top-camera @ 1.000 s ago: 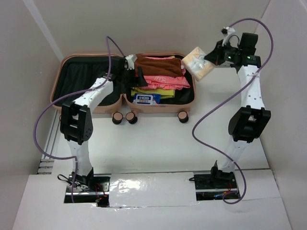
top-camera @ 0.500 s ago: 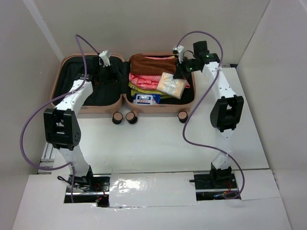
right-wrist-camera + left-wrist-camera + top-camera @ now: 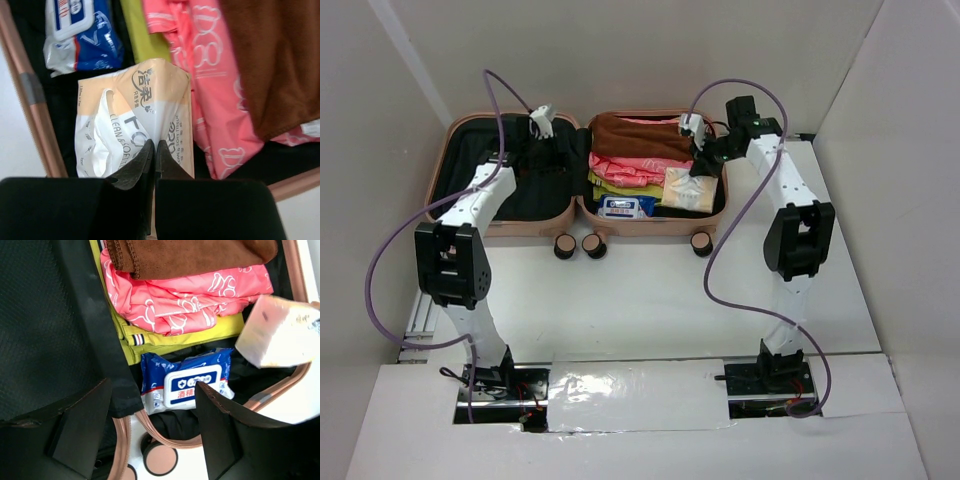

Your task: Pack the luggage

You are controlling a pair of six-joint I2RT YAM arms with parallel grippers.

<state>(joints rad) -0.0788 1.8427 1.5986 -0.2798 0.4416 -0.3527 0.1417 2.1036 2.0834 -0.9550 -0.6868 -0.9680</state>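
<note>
A: What could be dropped?
B: The tissue pack [image 3: 132,120]: only thin film is pinched by the right gripper [image 3: 154,150], at the near right corner of luggage [image 3: 650,228] opened at the table's [image 3: 640,300] far edge; the left gripper [image 3: 152,385] is spread.

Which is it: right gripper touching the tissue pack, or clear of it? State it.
Touching. The right wrist view shows the right gripper shut, its tips pinching the plastic wrapper of the tissue pack with no gap.

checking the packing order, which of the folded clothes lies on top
The brown towel: it lies over the pink printed garment, with the yellow one at the bottom.
</note>
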